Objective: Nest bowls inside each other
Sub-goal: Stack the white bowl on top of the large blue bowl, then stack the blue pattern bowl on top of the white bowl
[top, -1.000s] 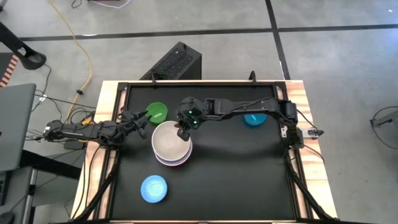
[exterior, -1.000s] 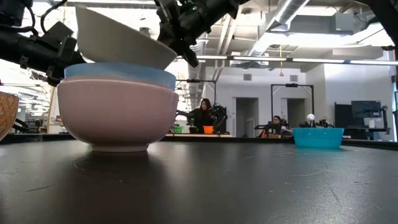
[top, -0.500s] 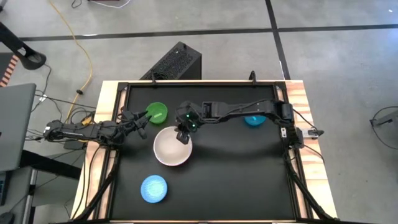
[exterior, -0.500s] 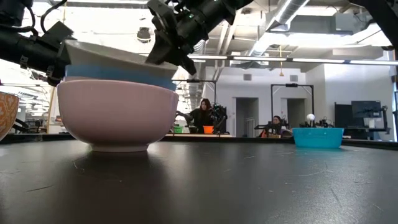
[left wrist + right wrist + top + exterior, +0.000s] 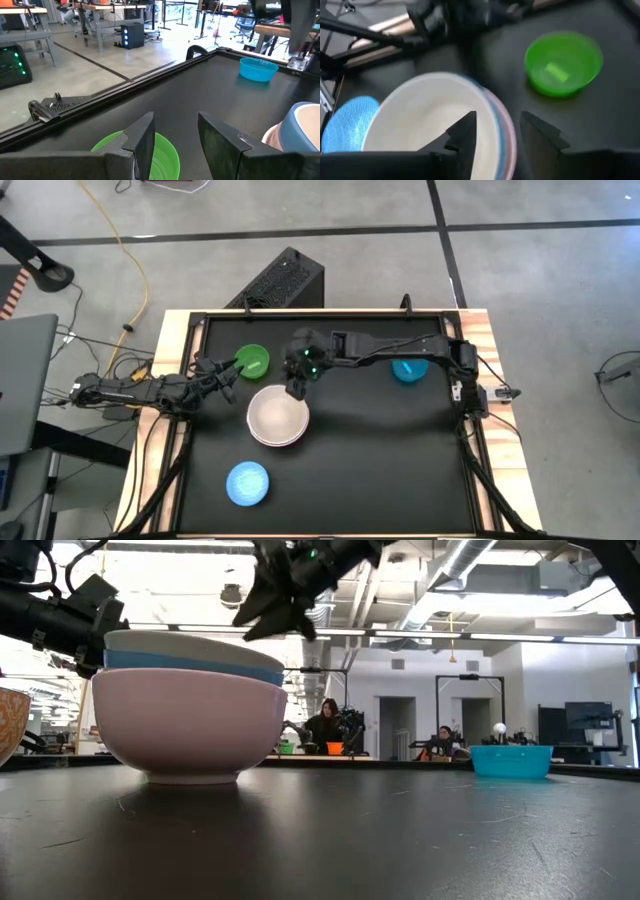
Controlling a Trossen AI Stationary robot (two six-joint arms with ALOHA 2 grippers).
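Since a second ago we have dropped the cream bowl (image 5: 277,416) level into the blue bowl (image 5: 190,660) and pink bowl (image 5: 188,725) at the high view's centre-left, and our right gripper (image 5: 297,387) has spread its fingers and lifted clear, empty, above the stack's upper-right rim. Next in line, we judge, is the small green bowl (image 5: 251,361), just up-left of the stack and nearer the left gripper (image 5: 228,370), which waits released beside it; being round, it offers no long axis. All are smooth, glossy plastic on a matte black table (image 5: 380,450); the teal bowl (image 5: 409,370) sits right and the light blue bowl (image 5: 247,483) lower left.
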